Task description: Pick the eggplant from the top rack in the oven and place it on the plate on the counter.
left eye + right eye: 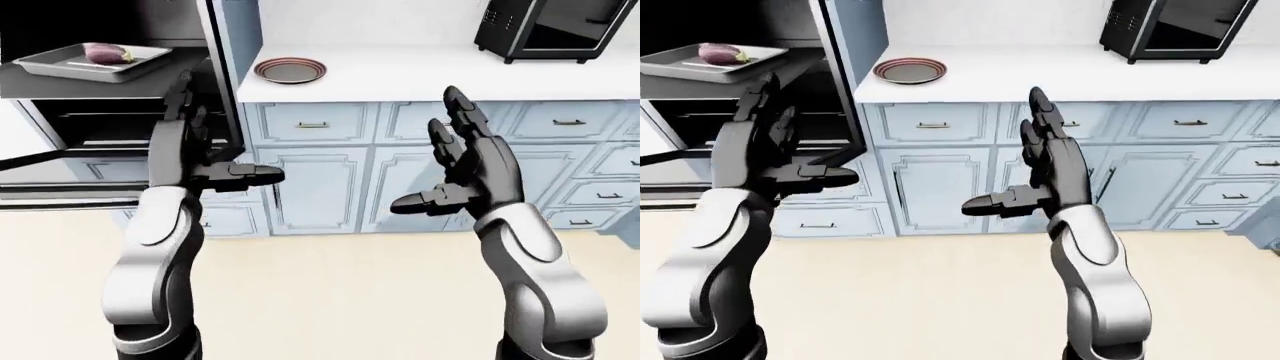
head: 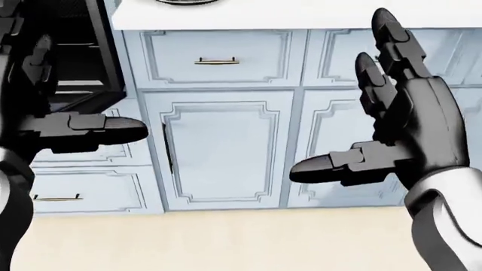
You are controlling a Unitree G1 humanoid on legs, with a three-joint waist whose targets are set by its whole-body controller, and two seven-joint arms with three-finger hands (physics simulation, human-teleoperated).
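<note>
A purple eggplant (image 1: 107,52) lies on a grey tray (image 1: 60,66) on the pulled-out top rack of the open oven (image 1: 120,127), at the upper left of the left-eye view. A red-rimmed plate (image 1: 290,70) sits on the white counter (image 1: 420,75) just right of the oven. My left hand (image 1: 215,146) is open and empty, raised below the tray. My right hand (image 1: 445,161) is open and empty, raised before the cabinets, below and right of the plate.
A black toaster oven (image 1: 550,30) stands on the counter at the upper right. Light blue cabinets and drawers (image 1: 330,172) run under the counter. The oven door (image 1: 60,161) hangs open at the left. Beige floor (image 1: 340,300) lies below.
</note>
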